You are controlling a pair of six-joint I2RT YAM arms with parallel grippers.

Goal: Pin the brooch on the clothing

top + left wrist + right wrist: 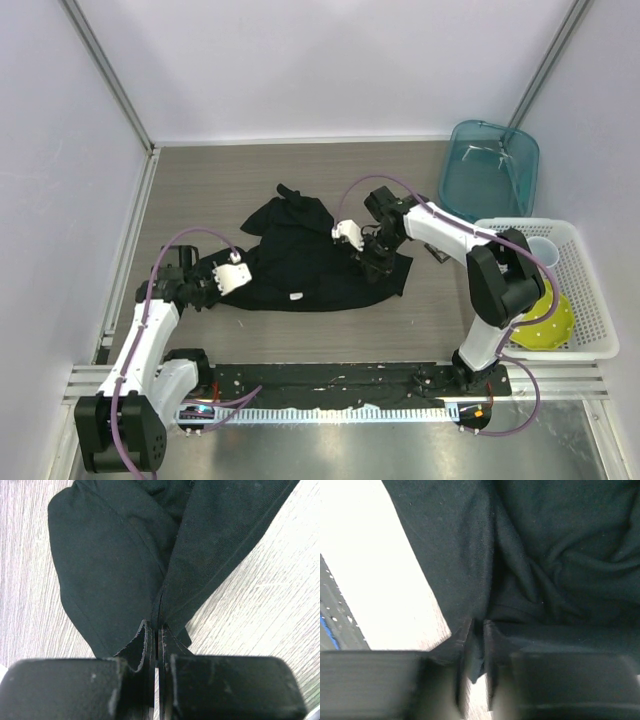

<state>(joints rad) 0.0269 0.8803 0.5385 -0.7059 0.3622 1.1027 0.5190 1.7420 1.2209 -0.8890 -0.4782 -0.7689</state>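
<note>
- The black T-shirt (300,262) lies crumpled in the middle of the wood-grain table (230,185), bunched into folds and not spread flat.
- A small white square label (297,296) shows on the cloth near its front edge. Any writing on it is too small to read.
- The brooch cannot be made out in any view.
- The left gripper (212,288) is at the shirt's left end. In the left wrist view its fingers (146,640) are clenched on a thin fold of the black fabric.
- The right gripper (376,264) is at the shirt's right end. In the right wrist view, which is blurred, its fingers (465,645) pinch a fold of the same cloth.
- At the right edge of the table stands a white perforated basket (590,300) holding a yellow-green bowl (548,318) and a white cup (541,250).
- Behind the basket sits a clear teal bin (470,185); I cannot tell what is in it.
</note>
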